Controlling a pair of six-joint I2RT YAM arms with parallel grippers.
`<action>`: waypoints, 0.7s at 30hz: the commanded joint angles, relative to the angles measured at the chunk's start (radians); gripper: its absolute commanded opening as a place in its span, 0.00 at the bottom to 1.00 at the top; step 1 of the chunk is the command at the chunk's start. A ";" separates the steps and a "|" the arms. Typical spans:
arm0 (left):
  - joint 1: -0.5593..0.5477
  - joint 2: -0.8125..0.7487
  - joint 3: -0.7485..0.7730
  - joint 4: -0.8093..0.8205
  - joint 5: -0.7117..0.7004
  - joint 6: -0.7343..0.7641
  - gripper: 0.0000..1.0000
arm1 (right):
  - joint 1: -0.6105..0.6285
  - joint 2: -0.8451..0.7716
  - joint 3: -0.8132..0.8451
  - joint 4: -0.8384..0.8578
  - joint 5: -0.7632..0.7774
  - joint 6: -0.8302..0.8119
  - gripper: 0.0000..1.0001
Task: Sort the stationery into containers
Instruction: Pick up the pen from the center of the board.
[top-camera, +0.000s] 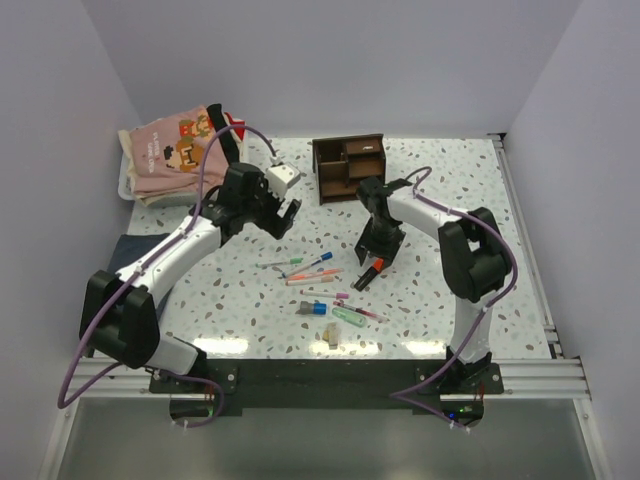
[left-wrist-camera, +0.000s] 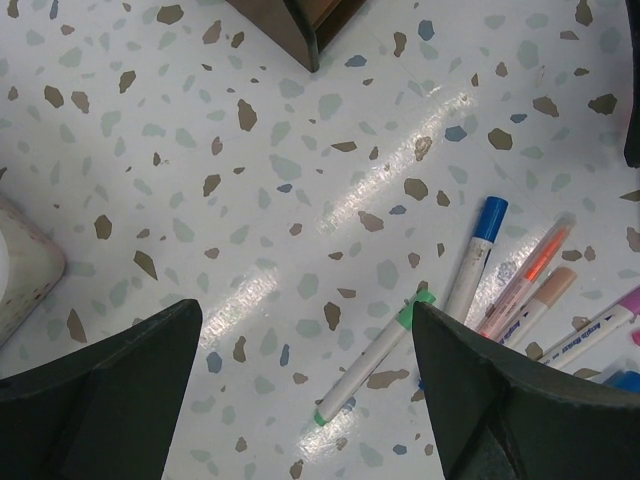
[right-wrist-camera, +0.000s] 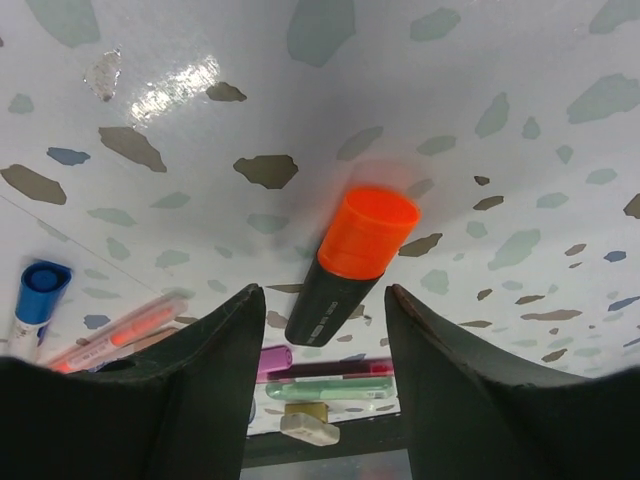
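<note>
An orange-capped black highlighter (right-wrist-camera: 350, 265) lies on the speckled table (top-camera: 450, 200) between the fingers of my right gripper (right-wrist-camera: 322, 292). The jaws are open, with a gap on each side of the highlighter. From above, the right gripper (top-camera: 378, 250) is just over the highlighter (top-camera: 368, 274). My left gripper (left-wrist-camera: 308, 310) hangs open over bare table. A green-tipped white pen (left-wrist-camera: 372, 358) lies by its right finger, and a blue-capped pen (left-wrist-camera: 478, 255) and an orange pen (left-wrist-camera: 530, 275) lie beyond. The dark brown wooden organizer (top-camera: 350, 168) stands at the back centre.
A mint green marker (top-camera: 350, 316), a pink pen (top-camera: 362, 313) and a small eraser (top-camera: 331, 335) lie near the front edge. A white tray of folded clothes (top-camera: 170, 155) sits at the back left. A white object (left-wrist-camera: 20, 270) lies left of the left gripper.
</note>
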 joint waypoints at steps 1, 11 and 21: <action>-0.005 0.032 0.049 0.014 0.018 -0.003 0.91 | -0.004 0.024 0.008 -0.011 -0.015 0.057 0.53; -0.004 0.080 0.103 0.006 0.016 -0.003 0.91 | -0.023 0.093 0.011 0.002 -0.010 0.041 0.47; 0.001 0.083 0.107 0.007 -0.007 0.018 0.91 | -0.027 0.028 0.084 0.061 0.065 -0.172 0.00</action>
